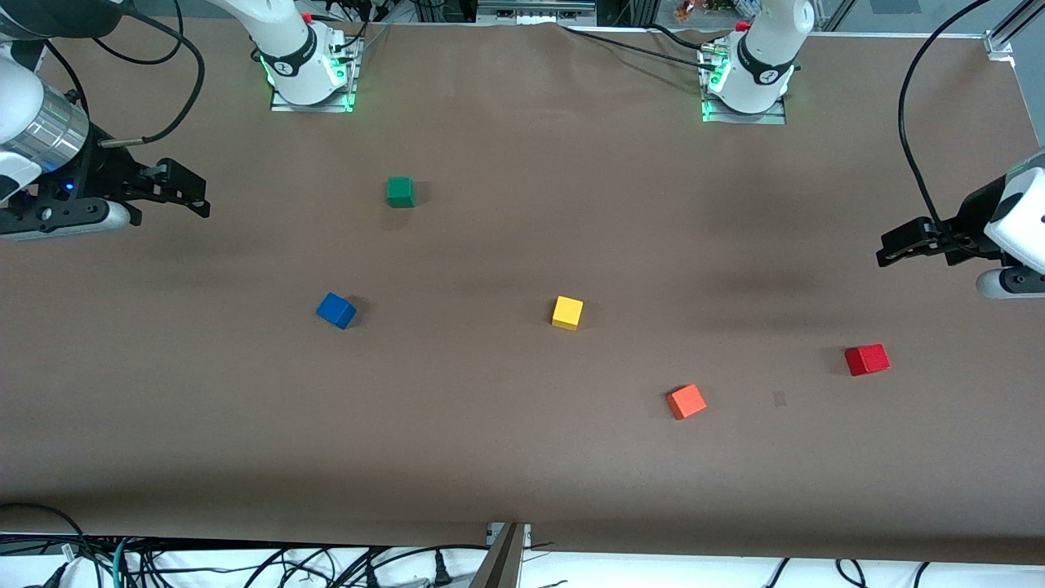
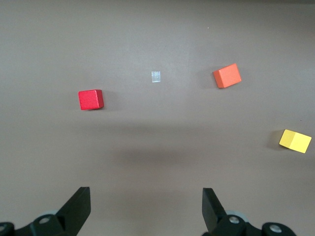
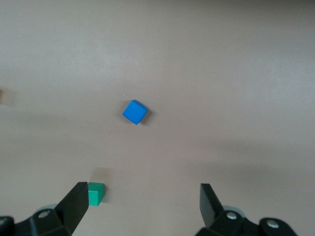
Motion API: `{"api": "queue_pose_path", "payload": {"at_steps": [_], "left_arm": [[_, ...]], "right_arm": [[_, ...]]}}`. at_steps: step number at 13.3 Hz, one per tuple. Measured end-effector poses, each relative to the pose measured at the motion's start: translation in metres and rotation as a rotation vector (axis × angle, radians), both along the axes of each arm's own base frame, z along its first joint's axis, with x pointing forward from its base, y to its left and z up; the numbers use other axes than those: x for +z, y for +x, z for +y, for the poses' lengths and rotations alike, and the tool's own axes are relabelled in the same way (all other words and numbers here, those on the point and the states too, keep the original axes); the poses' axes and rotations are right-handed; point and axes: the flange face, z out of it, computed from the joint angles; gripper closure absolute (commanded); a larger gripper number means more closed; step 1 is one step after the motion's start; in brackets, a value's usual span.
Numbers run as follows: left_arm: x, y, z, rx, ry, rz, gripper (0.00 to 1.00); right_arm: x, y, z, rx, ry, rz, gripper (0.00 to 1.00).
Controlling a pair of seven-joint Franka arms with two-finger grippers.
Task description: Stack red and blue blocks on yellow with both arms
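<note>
We hold both arms raised above the brown table (image 1: 522, 474), each at its own end. Our left gripper (image 1: 894, 245) hangs in the air over the table's edge at the left arm's end, its fingers (image 2: 78, 206) spread wide apart with nothing between them. Our right gripper (image 1: 192, 192) hangs over the table's edge at the right arm's end, its fingers (image 3: 76, 204) likewise spread wide and empty. Both wrists point the grippers almost straight down.

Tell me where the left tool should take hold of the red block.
Come straight down on the red block with the open left tool and pinch two opposite flat sides. It sits slightly turned on the table, so turn the wrist to match. Nothing touches it; the orange block lies well apart.
</note>
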Motion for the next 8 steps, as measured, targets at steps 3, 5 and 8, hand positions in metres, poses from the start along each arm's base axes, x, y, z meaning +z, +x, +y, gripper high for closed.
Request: {"api": "queue_pose_path", "payload": {"at_steps": [3,5,8], "left_arm": [[0.0000,0.0000,0.0001,0.000,0.000,0.000,0.00],[-0.0002,0.0001,0.0002,0.000,0.000,0.000,0.00],[-0.0057,0.0023,0.0017,0.002,-0.002,0.009,0.00]], "right_arm": [[0.0002,0.0004,-0.0015,0.001,-0.014,-0.003,0.00],[-0.0003,0.0010,-0.0032,0.000,-0.024,-0.004,0.00],[-0.0084,0.0043,-0.0001,0.004,-0.031,0.008,0.00]]}}
